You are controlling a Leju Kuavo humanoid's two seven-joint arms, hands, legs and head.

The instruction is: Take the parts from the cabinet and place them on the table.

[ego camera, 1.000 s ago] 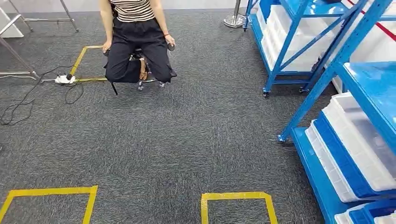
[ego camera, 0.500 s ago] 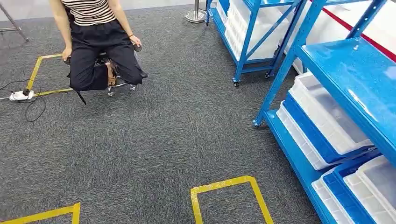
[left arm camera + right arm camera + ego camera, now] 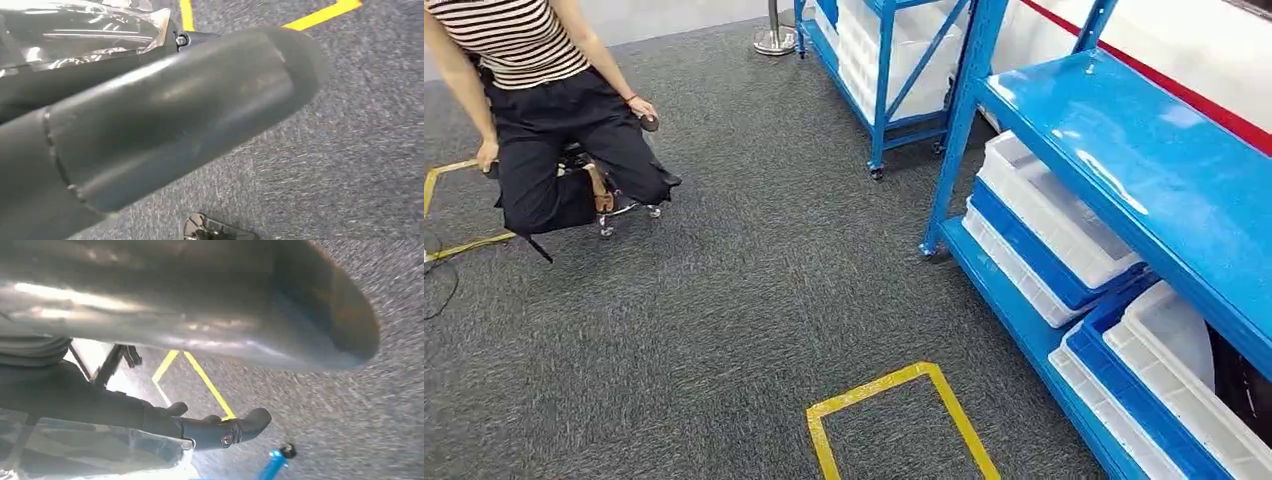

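Observation:
The blue cabinet rack [image 3: 1124, 150] stands at the right of the head view, its top shelf bare. On its low shelf sit white trays stacked in blue bins [image 3: 1044, 225], with more of them nearer me [image 3: 1174, 375]; I cannot make out any parts inside. My left hand [image 3: 165, 115] hangs over the grey carpet, thick thumb stretched out and dark fingers [image 3: 192, 39] straight behind it, holding nothing. My right hand [image 3: 200, 315] also hangs above the carpet, its dark fingers [image 3: 220, 430] extended and empty.
A second blue rack [image 3: 884, 60] with white bins stands behind the first. A person [image 3: 544, 130] sits on a wheeled stool at the far left. A yellow tape square [image 3: 894, 420] marks the carpet in front of me. A metal post base [image 3: 774, 40] stands at the back.
The camera has turned to the right: the person and the tape squares slid left, and the blue rack now takes up the right side, closer.

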